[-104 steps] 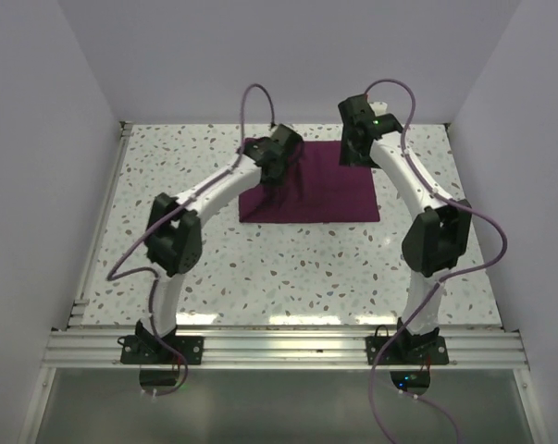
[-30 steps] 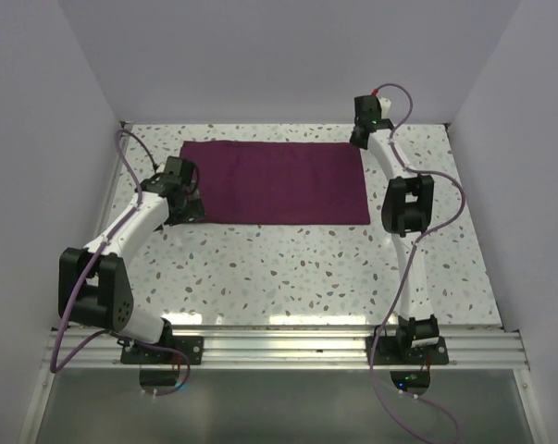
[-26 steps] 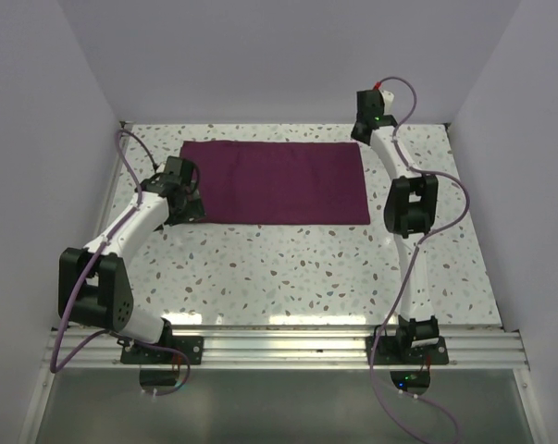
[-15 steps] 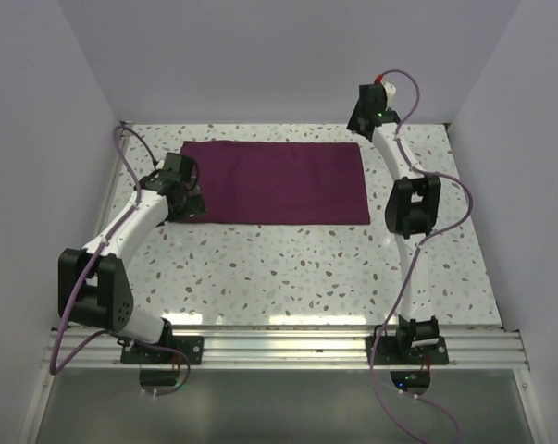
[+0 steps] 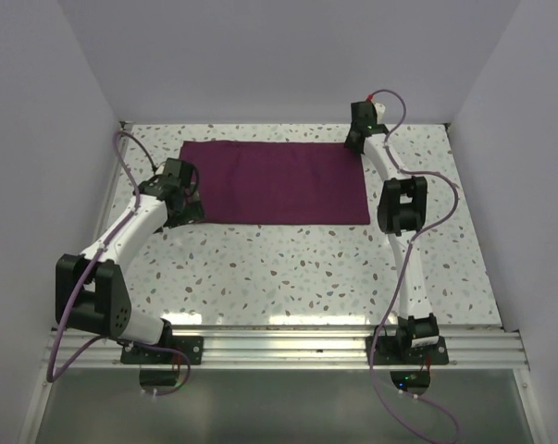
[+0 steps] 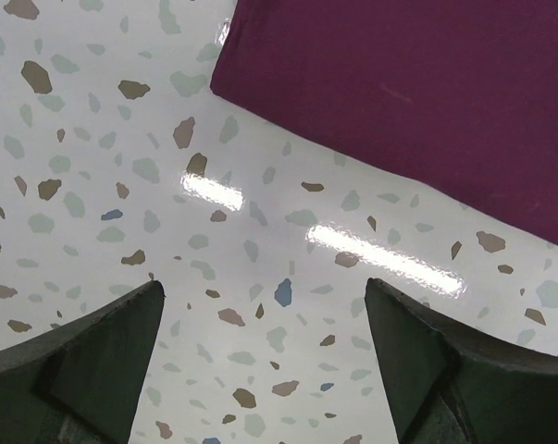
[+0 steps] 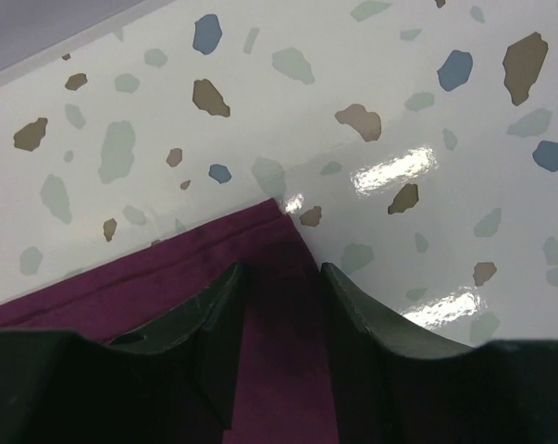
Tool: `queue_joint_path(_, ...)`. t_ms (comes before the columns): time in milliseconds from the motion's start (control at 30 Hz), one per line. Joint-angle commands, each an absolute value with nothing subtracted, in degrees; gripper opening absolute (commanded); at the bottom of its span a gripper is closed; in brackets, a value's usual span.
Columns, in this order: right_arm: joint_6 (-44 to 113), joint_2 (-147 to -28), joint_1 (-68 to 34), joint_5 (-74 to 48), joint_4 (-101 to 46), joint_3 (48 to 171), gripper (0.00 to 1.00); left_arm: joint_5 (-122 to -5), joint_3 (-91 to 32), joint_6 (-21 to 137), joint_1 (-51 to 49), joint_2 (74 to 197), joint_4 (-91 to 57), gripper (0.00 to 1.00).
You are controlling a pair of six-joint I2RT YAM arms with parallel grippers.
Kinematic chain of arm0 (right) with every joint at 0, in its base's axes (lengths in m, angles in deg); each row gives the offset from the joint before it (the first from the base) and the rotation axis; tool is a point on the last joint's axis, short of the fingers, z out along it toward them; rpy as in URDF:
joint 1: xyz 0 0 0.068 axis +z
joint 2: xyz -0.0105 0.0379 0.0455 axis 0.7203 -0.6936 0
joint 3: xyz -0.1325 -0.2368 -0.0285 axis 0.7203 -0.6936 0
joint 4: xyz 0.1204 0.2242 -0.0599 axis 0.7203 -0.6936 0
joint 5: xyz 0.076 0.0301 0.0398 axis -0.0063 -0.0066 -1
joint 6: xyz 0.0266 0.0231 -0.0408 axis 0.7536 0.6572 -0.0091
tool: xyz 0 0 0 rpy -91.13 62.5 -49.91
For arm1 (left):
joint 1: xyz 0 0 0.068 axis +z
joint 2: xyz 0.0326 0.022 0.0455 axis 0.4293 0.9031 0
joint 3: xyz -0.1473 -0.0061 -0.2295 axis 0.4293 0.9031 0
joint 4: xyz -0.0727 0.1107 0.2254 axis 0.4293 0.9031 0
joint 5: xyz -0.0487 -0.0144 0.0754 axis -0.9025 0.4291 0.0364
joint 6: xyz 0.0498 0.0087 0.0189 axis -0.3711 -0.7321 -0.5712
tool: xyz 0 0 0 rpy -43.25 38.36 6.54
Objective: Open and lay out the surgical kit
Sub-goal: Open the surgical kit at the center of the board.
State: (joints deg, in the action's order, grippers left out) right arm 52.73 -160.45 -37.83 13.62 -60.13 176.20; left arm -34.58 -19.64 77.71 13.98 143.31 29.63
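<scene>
The surgical kit shows as a dark maroon cloth (image 5: 274, 180), spread flat in a wide rectangle on the far half of the table. My left gripper (image 5: 188, 205) hovers just off the cloth's near left corner (image 6: 427, 102); it (image 6: 265, 296) is open wide over bare tabletop, holding nothing. My right gripper (image 5: 355, 143) is low at the cloth's far right corner. In the right wrist view its fingers (image 7: 280, 273) stand a little apart, straddling a strip of cloth (image 7: 283, 236) that lies flat between them.
The speckled white table (image 5: 288, 268) has a metal rail along its left edge (image 5: 103, 213) and an aluminium frame (image 5: 279, 347) at the near edge. Plain walls close the back (image 5: 279, 55) and both sides, near the right gripper.
The cloth, earlier a folded square, now lies unfolded to the left. In the last second my right gripper opened, rose off the far right corner, then dropped back. The left arm barely moved.
</scene>
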Motion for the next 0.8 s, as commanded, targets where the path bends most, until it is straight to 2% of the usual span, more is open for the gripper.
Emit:
queue_joint_path(0,52.41,-160.53,-37.82,13.91,-60.30,179.43,0.41,-34.13,-20.24,79.44,13.65,142.66,29.74,0.94)
queue_joint_path(267,52.24,-161.94,-37.64,14.52,-61.44,180.22,0.19,-33.78,-22.79,79.09,13.65,146.09,28.95,0.94)
queue_joint_path(500,51.09,-162.29,-37.82,15.58,-61.79,179.52,0.12,-34.05,-24.28,78.04,13.56,148.72,27.99,0.94)
queue_joint_path(633,50.74,-162.99,-37.82,15.05,-62.05,179.60,0.00,-33.96,-24.37,77.25,13.65,148.90,27.98,0.94)
queue_joint_path(767,49.69,-162.21,-37.82,13.47,-61.44,178.90,0.00,-33.96,-24.90,76.90,13.56,148.99,28.34,0.94)
